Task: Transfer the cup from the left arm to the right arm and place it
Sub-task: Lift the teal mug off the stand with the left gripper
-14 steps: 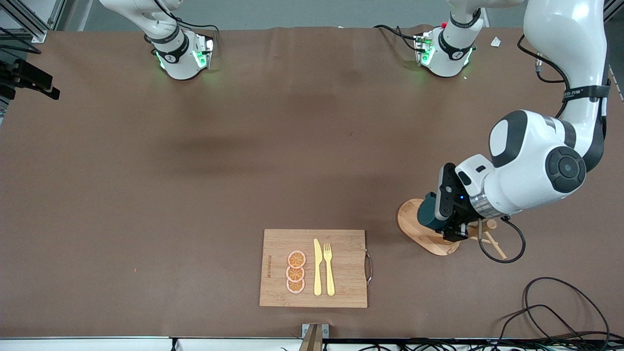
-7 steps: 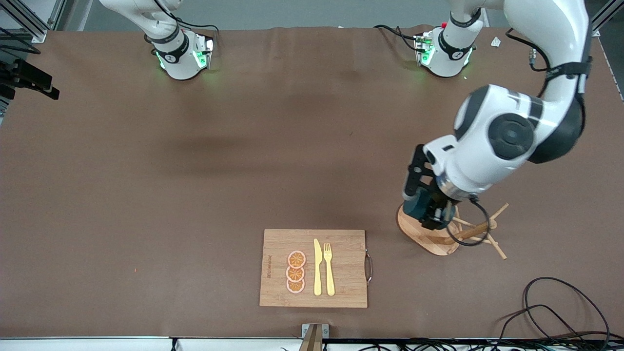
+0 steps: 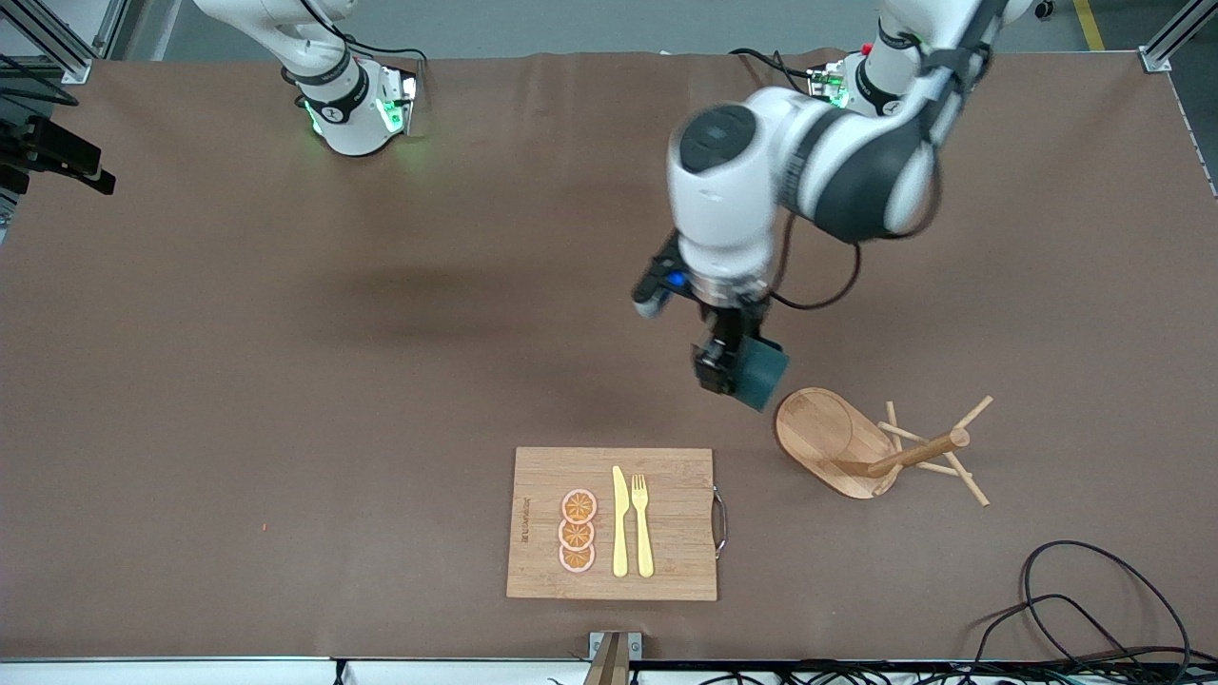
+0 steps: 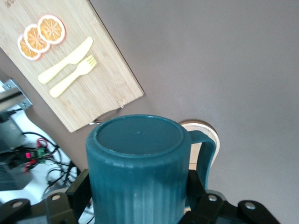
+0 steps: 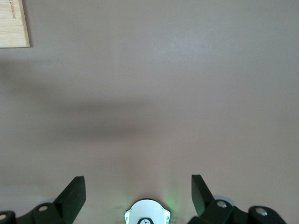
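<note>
Left end effector up in the air over bare brown bench, its fingers pinched on the cup. Cup is dark teal, ribbed down the sides; it hangs clear of the bench cover, over a spot just beside the round base of the wooden mug tree, toward the right arm's end of the bench from that base. In the left wrist view the cup fills the lower frame, closed flat end facing the camera, small handle sticking out to one side, dark fingers pressed against the ribbed wall on either flank. The opening of the cup is not visible in any view. Mug tree stands upright, its peg stem rising from the base. Bamboo cutting board sits nearer the front camera than the mug tree and toward the right arm's end from it; on it three orange slices in a row, with a yellow knife and yellow fork side by side next to them. Right arm waits near its base; right end effector seen in its own wrist view, fingers spread wide with nothing between them, over bare bench cover well apart from the mug tree. Loose black cable coiled nearer the front camera than the mug tree.
</note>
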Tool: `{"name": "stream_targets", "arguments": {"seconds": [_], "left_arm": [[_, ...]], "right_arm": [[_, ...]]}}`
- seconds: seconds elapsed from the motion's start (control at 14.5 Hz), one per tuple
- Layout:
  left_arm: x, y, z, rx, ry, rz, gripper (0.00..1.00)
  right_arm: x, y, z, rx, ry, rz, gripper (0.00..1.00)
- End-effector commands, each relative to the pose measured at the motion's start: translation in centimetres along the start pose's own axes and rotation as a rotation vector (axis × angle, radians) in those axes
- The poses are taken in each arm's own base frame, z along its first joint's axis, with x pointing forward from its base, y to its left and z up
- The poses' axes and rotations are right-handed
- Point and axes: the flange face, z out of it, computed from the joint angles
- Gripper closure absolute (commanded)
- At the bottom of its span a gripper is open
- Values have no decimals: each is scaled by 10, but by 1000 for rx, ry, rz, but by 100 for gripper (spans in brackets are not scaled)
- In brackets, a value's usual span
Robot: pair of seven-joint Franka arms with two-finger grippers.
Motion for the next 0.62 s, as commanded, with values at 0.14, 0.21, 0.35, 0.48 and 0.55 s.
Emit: {"name": "stream_targets", "arguments": {"seconds": [0.14,0.21,0.35,0.48,0.55], "left_arm": [[118,22,12,46,-185,4,56],[143,29,20,56,-226,-2,56],[206,49,46,110,-335,38,56],[258,71,81,139,-425,60,56],[277,82,96,165,-461,66,56]], "right_arm": [[-8,5,0,-7,0,-3,0],[-8,5,0,-7,-1,-3,0],[-8,6,0,-7,0,-2,0],[-8,6,0,-7,-1,-2,0],[-8,6,0,-7,-1,-2,0]]}}
